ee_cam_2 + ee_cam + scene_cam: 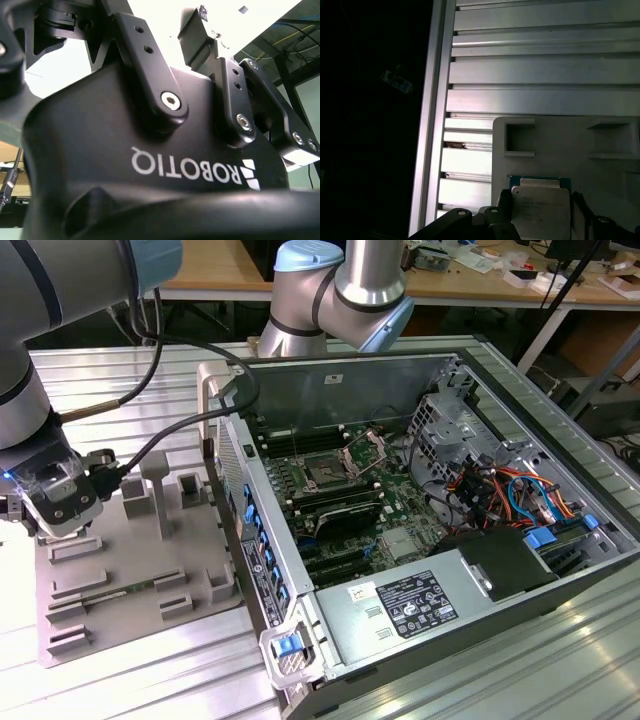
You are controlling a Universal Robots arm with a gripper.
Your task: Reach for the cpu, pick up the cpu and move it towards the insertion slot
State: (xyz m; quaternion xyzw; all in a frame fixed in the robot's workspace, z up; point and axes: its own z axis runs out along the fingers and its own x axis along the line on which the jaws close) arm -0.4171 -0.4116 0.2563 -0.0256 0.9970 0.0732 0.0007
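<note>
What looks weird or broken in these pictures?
Nothing stands out. The cpu lies flat and straight on the grey tray, with the gripper right over it. In the open computer case, the insertion slot has its metal plate flipped up, which looks deliberate, not damaged.

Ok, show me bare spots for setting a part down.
Free: slatted table below the computer case in the exterior view, and the strip below the grey tray. Crowded: inside the case around the insertion slot, and the tray under the gripper.
</note>
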